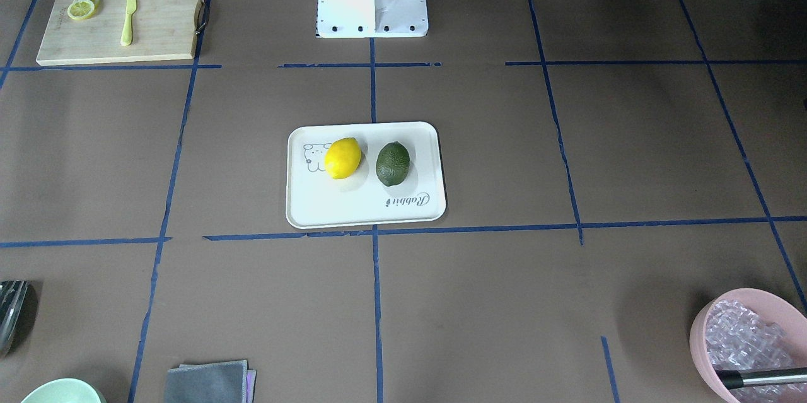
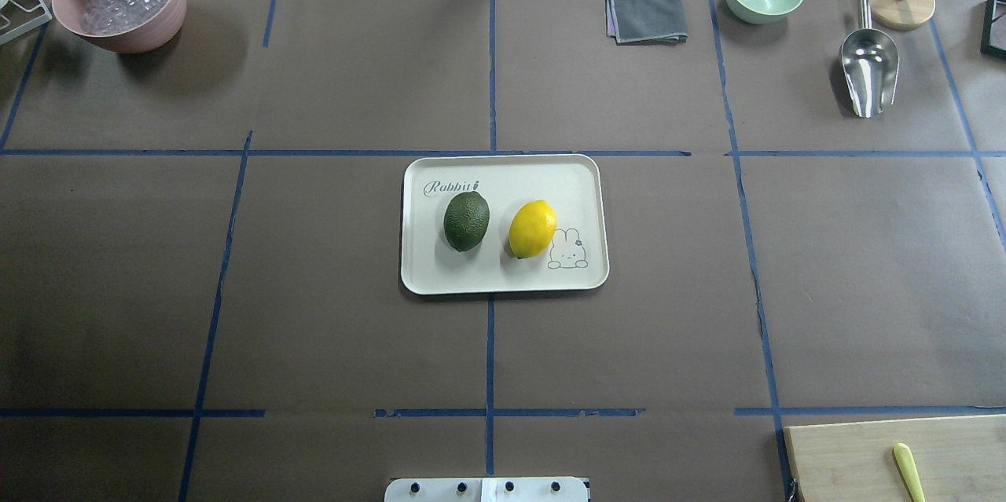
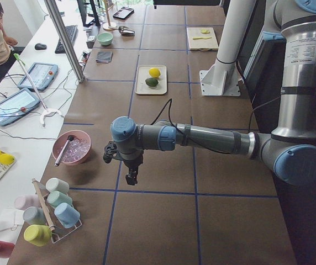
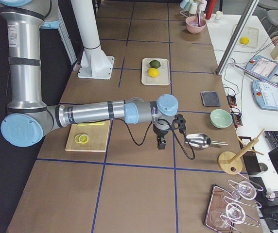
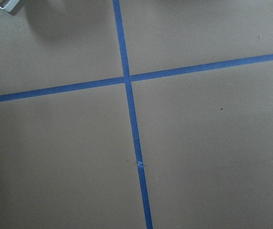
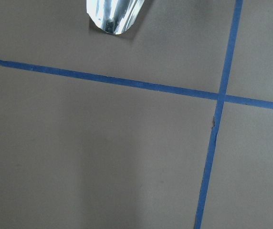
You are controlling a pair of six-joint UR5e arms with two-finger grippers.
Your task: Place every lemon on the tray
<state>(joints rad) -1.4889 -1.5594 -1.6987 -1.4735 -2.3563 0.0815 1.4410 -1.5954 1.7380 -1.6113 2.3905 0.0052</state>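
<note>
1. Lemons are both on the tray [image 2: 503, 172], which sits in the middle of the table [image 2: 314, 290].
2. We see the green lemon [image 2: 466, 221] on the left half of the tray, close under the "Rabbit" script, and the yellow lemon [image 2: 533, 229] on the right half, just beside the rabbit drawing. The two lie side by side and do not touch.
3. The left gripper [image 3: 130, 178] hangs over the brown table at its left end, near the pink bowl [image 3: 72, 148]. It shows only in a side view, and its fingers stand open.
4. The right gripper [image 4: 162, 143] hangs at the right end, between the bamboo board [image 4: 88, 137] and the metal scoop [image 4: 199, 141]. Its fingers are open too.
5. Both grippers are well apart from the tray.
6. On the board lie lemon slices [image 1: 82, 7] and a yellow knife [image 1: 128, 17].
</note>
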